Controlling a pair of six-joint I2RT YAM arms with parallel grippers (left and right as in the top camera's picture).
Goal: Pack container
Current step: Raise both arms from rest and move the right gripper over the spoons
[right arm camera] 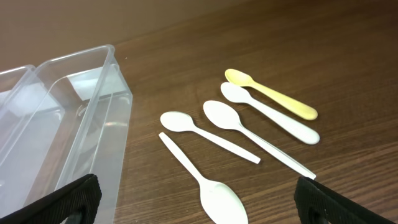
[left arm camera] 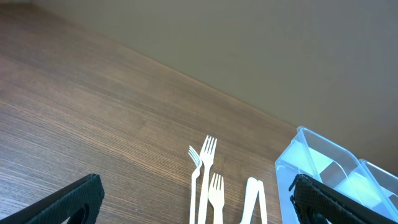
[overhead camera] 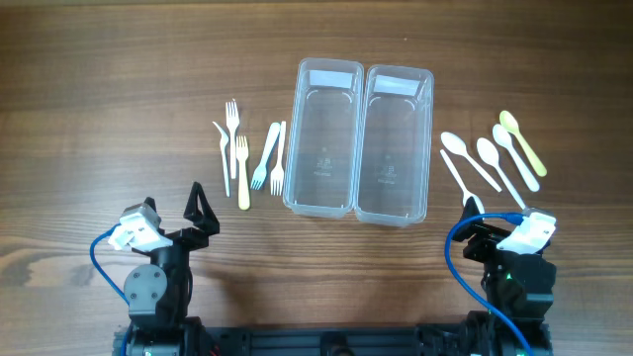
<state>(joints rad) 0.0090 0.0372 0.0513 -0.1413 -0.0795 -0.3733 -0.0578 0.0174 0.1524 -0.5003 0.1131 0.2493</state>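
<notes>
Left gripper [overhead camera: 201, 211]: fingers spread wide, holding nothing. Right gripper [overhead camera: 475, 210]: same, spread and empty. Both sit on the near side of the containers [overhead camera: 322, 148], apart from them, over the wood-grain surface [overhead camera: 99, 119].

Left of the containers: forks [overhead camera: 231, 117], white, plus one yellow fork [overhead camera: 242, 170]. All lie flat, roughly parallel and close together. Right of the containers: spoons [overhead camera: 492, 158], white, with a yellow spoon [overhead camera: 522, 143] farthest out. The nearest spoon points its bowl toward the right gripper.

The containers are two clear plastic ones, side by side with long walls touching. Both are empty with open tops.

Handling, my read: the cutlery is thin, light plastic, fairly stiff but springy and slick. It lies flat, so it is hard to get under. Pinch mid-handle across the narrow width, one piece at a time. The containers look light and will likely slide if bumped.

Writing: each container has a small embossed mark on its floor, too small to read. A pale strip [overhead camera: 331, 76] sits at each far end, no legible text.
</notes>
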